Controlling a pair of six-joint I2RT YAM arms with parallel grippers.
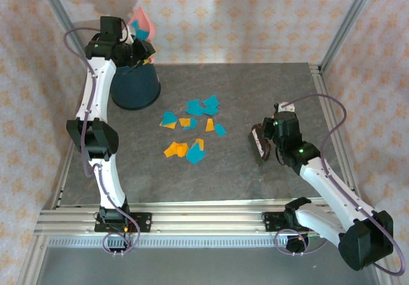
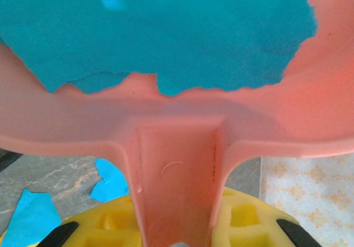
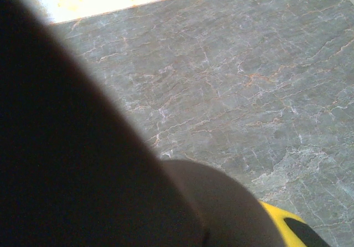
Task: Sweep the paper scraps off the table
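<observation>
Several teal-blue and orange-yellow paper scraps [image 1: 192, 128] lie in a loose patch mid-table [image 1: 255, 93]. My left gripper [image 1: 133, 45] is raised at the back left, shut on the handle of a pink dustpan [image 1: 142, 24] held over the bin. In the left wrist view the dustpan [image 2: 177, 164] carries a big teal scrap [image 2: 166, 31], its handle between my yellow fingers [image 2: 249, 219]; teal scraps [image 2: 110, 180] lie on the table below. To the right of the patch, my right gripper [image 1: 263, 141] is held well above the table, shut on a small dark brush [image 1: 258, 143].
A dark blue round bin [image 1: 135, 87] stands at the back left under the dustpan. Aluminium rails [image 1: 192, 221] edge the table, with patterned walls behind and beside it. The brush's dark body [image 3: 83, 164] blocks the left of the right wrist view; bare tabletop [image 3: 249, 81] lies beyond.
</observation>
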